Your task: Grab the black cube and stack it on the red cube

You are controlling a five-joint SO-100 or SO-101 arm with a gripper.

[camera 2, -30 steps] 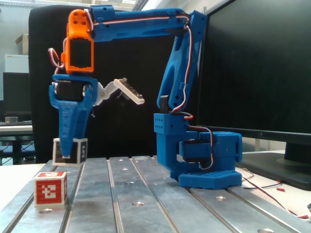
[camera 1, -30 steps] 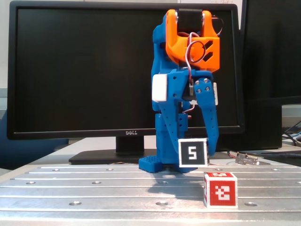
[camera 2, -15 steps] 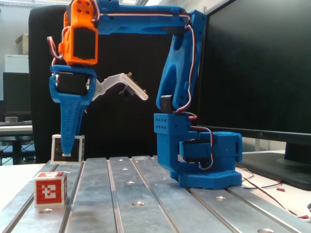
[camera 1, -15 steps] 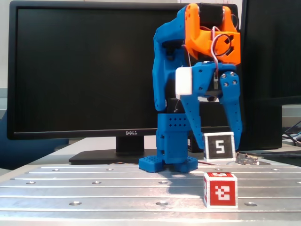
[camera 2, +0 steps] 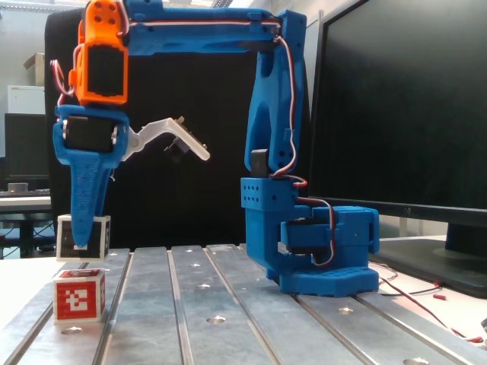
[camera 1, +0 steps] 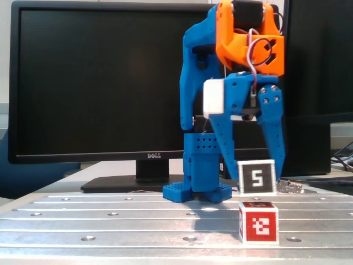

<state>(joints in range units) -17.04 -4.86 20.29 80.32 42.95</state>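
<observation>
The black cube (camera 1: 256, 178) with a white "5" hangs between the blue fingers of my gripper (camera 1: 257, 179), which is shut on it. It hovers just above the red cube (camera 1: 258, 222), which rests on the metal table (camera 1: 110, 221). In the other fixed view, the black cube (camera 2: 92, 237) is held by the gripper (camera 2: 81, 239) a little above the red cube (camera 2: 79, 295), roughly over it. A small gap separates the two cubes in both fixed views.
A Dell monitor (camera 1: 99, 83) stands behind the arm. The arm's blue base (camera 2: 319, 251) sits on the slotted table, with loose wires (camera 2: 426, 293) beside it. A second dark screen (camera 2: 403, 106) fills the right of that view.
The gripper has carried the black cube outward from the base, bringing it over the red cube. The red cube has not moved.
</observation>
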